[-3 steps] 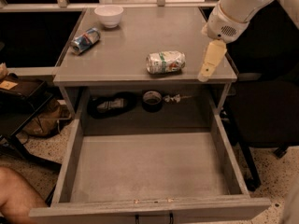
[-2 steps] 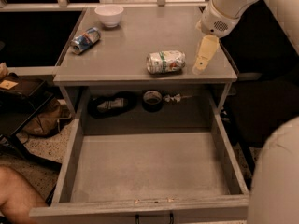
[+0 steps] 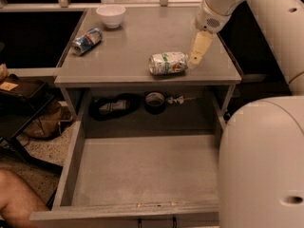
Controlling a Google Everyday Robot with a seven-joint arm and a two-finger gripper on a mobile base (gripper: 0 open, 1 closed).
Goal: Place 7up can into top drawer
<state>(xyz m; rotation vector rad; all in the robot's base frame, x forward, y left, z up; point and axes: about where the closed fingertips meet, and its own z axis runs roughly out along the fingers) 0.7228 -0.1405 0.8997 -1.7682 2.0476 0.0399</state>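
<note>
The 7up can [image 3: 167, 63], whitish-silver with green lettering and a red mark, lies on its side near the front edge of the grey table top [image 3: 142, 37]. My gripper [image 3: 198, 51] hangs just right of the can, its pale fingers pointing down at the can's right end, close to it. The top drawer [image 3: 142, 170] is pulled out wide below the table, its flat grey bottom bare in front. A dark handle [image 3: 156, 221] shows at its front edge.
A blue-and-silver can [image 3: 87, 40] lies at the table's left. A white bowl [image 3: 111, 15] stands at the back. Dark items and a tape roll [image 3: 155, 102] sit in the back of the open drawer. A person's knee [image 3: 16, 198] is at lower left. My arm fills the right side.
My gripper has moved left and slightly away from the table's right edge, closing in on the right end of the 7up can. The can has not moved.
</note>
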